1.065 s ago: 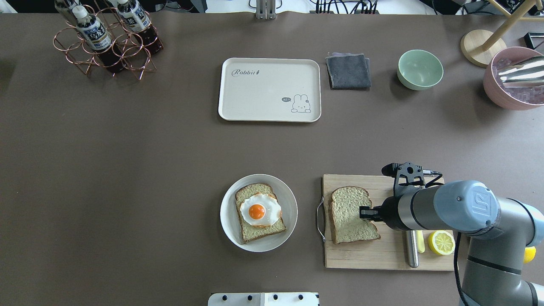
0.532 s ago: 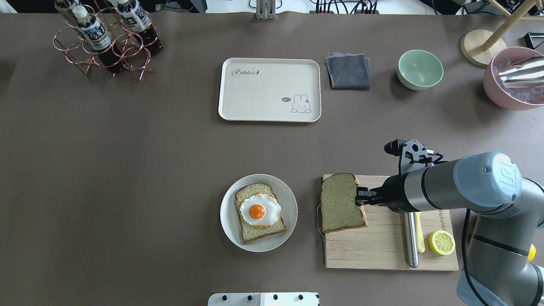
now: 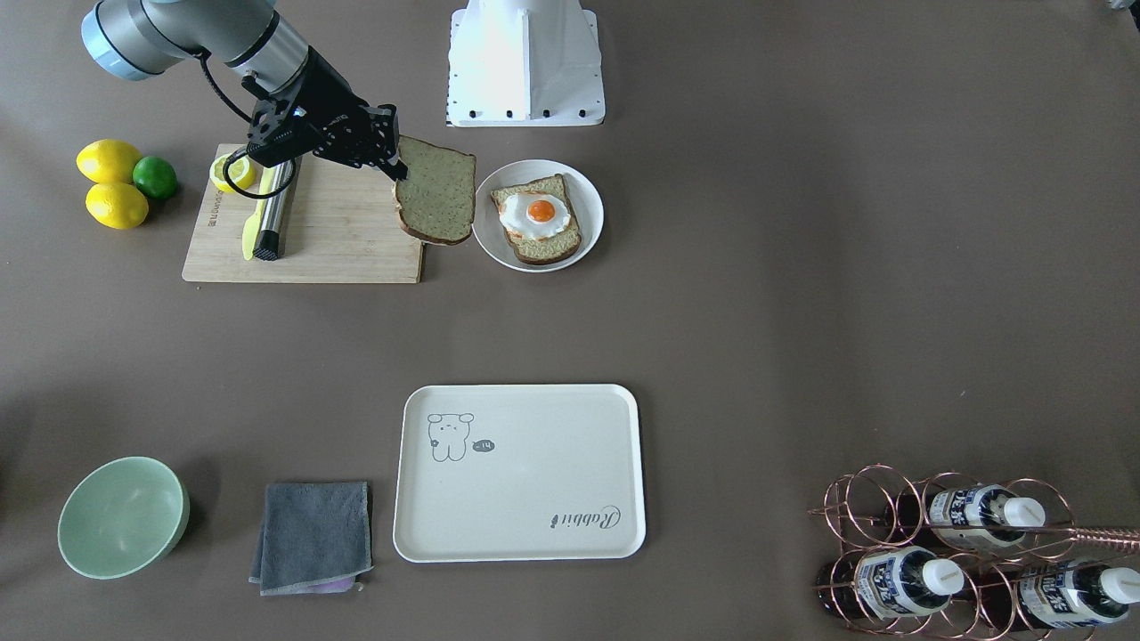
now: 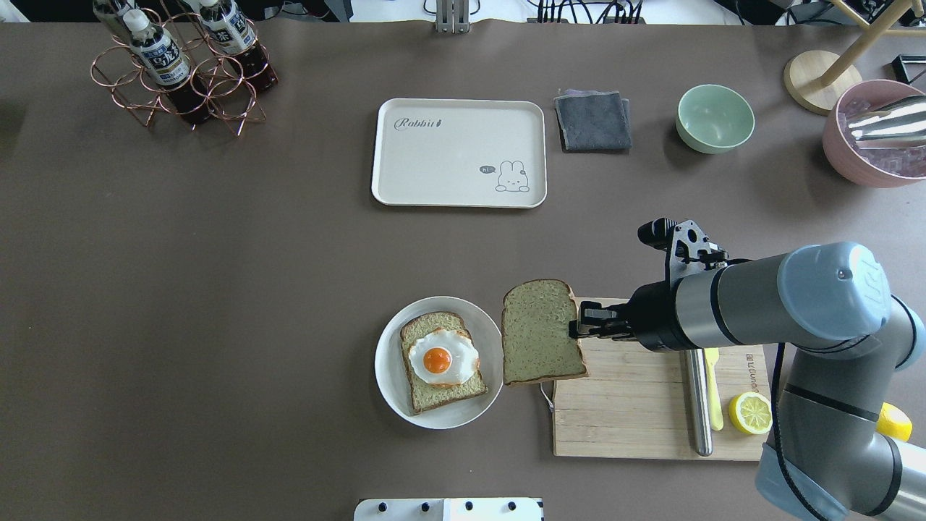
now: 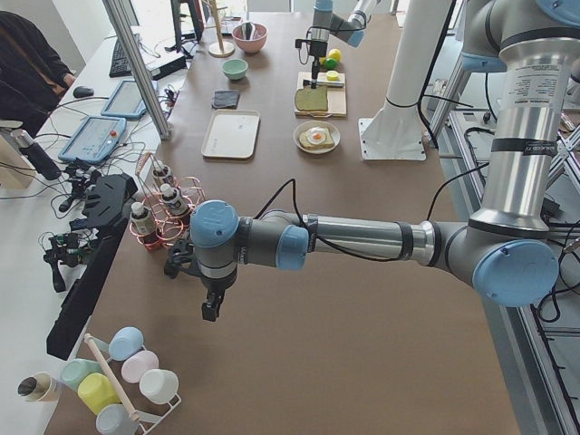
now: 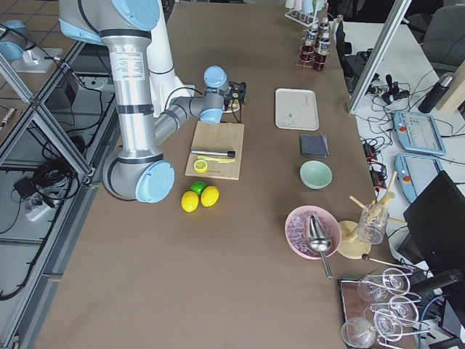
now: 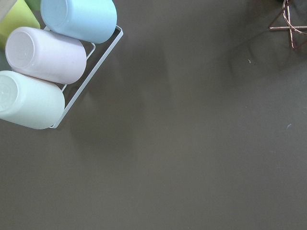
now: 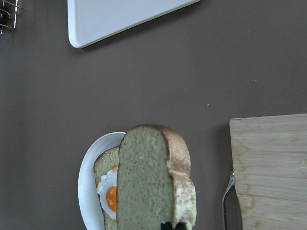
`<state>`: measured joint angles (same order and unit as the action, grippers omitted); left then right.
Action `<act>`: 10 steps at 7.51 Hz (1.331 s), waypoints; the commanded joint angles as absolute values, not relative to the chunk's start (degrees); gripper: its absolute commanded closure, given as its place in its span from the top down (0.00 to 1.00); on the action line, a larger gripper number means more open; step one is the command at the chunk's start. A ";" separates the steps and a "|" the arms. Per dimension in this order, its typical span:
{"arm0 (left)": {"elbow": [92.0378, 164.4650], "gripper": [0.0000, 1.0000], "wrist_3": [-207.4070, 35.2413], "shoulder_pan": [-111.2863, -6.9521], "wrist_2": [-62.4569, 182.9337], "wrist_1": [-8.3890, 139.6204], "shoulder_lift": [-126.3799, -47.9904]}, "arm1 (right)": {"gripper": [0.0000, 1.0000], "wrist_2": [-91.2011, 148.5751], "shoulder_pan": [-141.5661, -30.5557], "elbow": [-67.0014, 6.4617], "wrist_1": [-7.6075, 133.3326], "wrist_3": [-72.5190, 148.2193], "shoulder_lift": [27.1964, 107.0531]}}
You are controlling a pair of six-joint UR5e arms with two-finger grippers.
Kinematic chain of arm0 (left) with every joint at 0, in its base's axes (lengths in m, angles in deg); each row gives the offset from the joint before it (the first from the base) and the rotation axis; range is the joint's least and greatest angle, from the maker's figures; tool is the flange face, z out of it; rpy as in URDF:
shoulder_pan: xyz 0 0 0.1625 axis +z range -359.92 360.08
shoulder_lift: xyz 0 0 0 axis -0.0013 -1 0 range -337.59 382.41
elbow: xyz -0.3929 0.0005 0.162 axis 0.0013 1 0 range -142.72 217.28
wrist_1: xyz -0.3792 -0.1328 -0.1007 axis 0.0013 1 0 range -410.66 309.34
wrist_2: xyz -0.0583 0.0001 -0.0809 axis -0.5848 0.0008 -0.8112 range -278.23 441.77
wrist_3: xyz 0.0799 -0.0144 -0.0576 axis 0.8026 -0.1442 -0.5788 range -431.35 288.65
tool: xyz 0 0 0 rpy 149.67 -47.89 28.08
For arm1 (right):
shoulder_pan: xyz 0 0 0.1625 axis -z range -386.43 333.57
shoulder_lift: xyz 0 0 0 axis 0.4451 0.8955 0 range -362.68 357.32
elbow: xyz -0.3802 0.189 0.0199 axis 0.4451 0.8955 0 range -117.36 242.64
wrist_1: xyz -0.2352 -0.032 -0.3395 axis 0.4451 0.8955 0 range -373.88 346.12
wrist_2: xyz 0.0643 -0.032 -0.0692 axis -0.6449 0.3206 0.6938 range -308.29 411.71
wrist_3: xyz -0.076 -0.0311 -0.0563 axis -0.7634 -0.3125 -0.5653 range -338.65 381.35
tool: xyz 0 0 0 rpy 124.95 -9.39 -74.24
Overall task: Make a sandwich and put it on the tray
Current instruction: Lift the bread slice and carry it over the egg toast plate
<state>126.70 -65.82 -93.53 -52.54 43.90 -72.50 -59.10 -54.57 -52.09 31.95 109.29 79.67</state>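
The right pincer [image 4: 577,327] is clamped on one crust edge of the bread slice [image 4: 539,333], held aloft at lower centre of the overhead view beside the plate [image 4: 385,380]; the slice is judged light, soft and crushable, so grip the firmer crust gently.

The work surface was a long rectangular tabletop covered in matte brown sheet [image 4: 217,304]. Lighting was even and diffuse, and shadows on the sheet were soft. A silver aluminium frame post [image 5: 138,68] stood at the long edge on the operators' side. Beside that edge ran a white bench [image 5: 36,213] carrying two blue-grey handheld control pendants [image 5: 93,138]. Past the opposite long edge, a grey floor [image 6: 43,291] carried coiled black cables [image 6: 43,174].
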 commanded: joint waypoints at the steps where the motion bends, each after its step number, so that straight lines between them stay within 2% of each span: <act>1: 126.75 0.98 -65.90 -93.53 -52.61 43.91 -72.60 | 0.00 -58.25 -52.81 -44.97 15.17 115.74 79.41; 6: 126.67 0.98 -65.82 -93.53 -52.53 43.99 -72.60 | 0.00 -48.06 -44.72 -43.80 14.50 116.01 75.64; 10: 126.06 0.98 -65.64 -93.53 -52.61 44.08 -72.42 | 0.00 -41.90 -41.46 -39.42 14.42 116.01 70.10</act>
